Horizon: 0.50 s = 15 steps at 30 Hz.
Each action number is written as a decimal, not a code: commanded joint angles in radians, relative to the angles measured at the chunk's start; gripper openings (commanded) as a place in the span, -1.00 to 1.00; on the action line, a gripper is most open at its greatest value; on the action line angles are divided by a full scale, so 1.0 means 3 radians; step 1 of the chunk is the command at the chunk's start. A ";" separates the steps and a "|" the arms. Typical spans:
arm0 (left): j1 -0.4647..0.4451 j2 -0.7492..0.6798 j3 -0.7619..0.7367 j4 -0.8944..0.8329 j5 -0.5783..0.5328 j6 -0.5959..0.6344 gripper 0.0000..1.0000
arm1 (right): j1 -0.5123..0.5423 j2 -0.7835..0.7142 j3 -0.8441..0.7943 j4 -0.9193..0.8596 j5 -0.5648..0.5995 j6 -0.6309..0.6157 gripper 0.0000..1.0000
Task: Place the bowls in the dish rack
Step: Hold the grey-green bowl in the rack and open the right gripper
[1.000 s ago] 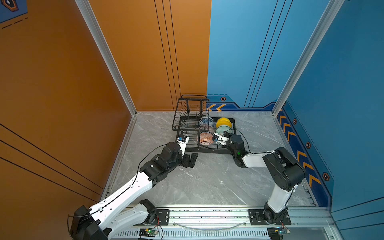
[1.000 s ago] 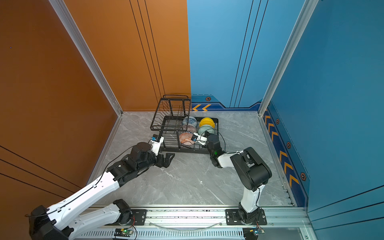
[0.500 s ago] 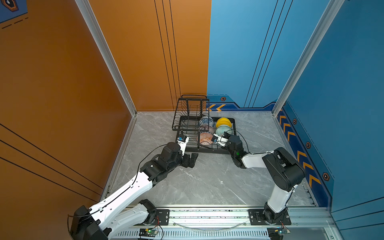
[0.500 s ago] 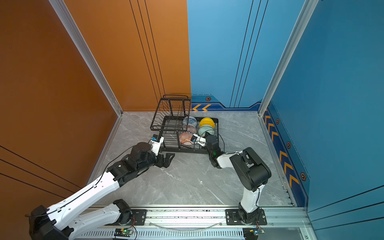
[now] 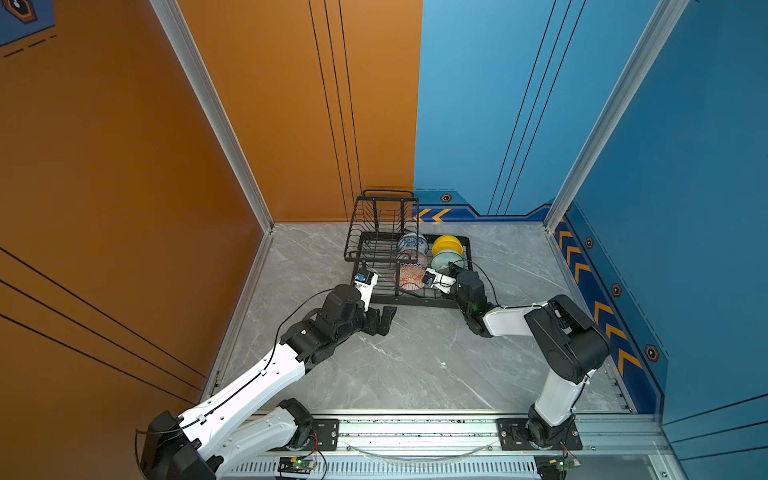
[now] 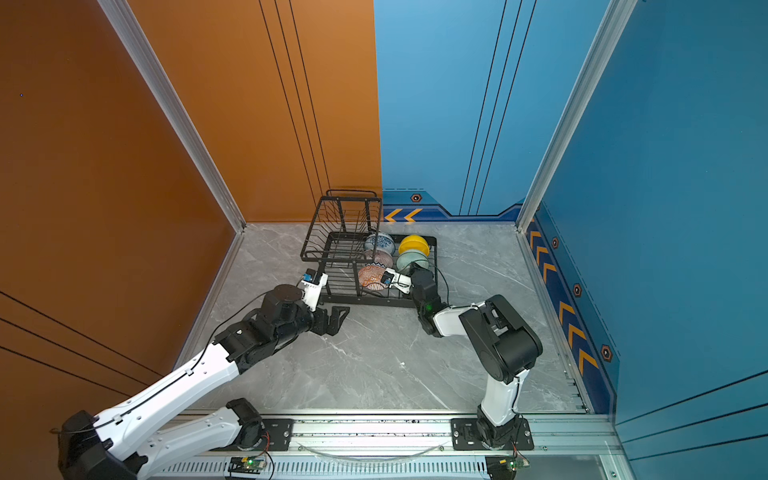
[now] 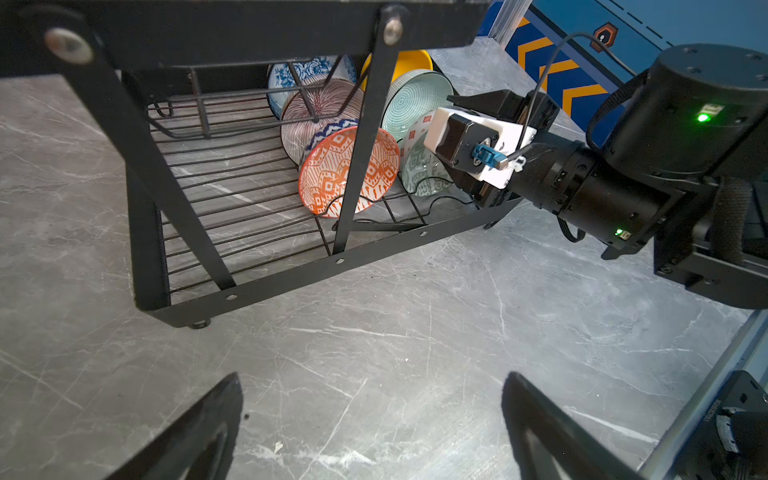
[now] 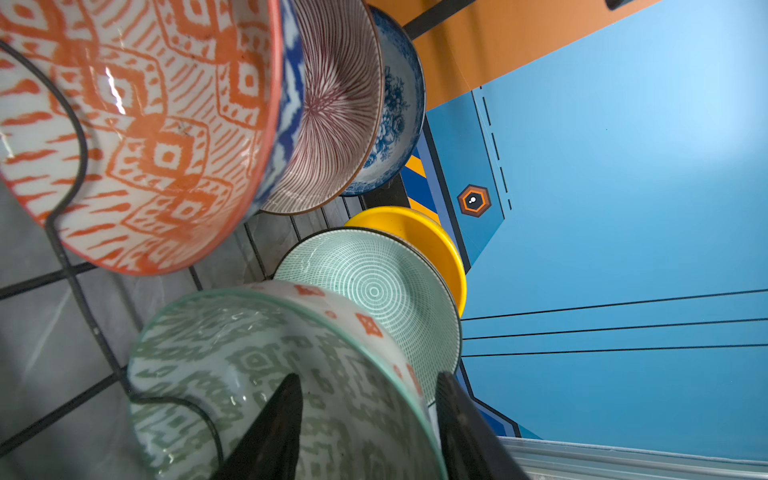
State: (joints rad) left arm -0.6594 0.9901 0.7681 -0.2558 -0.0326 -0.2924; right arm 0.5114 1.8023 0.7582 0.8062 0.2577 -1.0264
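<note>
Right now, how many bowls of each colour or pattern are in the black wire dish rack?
Blue-white floral bowl: 1
Plain yellow bowl: 1
Pinkish radial-striped bowl: 1
Orange-white geometric bowl: 1
Pale mint green ringed bowl: 1
Green-white patterned bowl: 1
Total: 6, all in the black wire dish rack.

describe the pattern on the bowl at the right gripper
The bowl: green geometric print on white inside, small orange diamonds outside; right wrist view shows it best.

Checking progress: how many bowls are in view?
6, all in the black wire dish rack. One row: blue-white floral bowl, pink striped bowl, orange-white patterned bowl. Row beside it: yellow bowl, mint bowl, green-white patterned bowl.
</note>
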 commanded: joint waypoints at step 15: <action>0.0037 -0.0032 -0.0024 -0.0043 0.0001 -0.0022 0.96 | -0.0014 -0.0076 -0.0037 -0.0430 -0.0254 0.0268 0.56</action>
State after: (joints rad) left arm -0.6594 0.9901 0.7681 -0.2562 -0.0326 -0.2951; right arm 0.5041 1.7866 0.7586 0.7761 0.2131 -0.9867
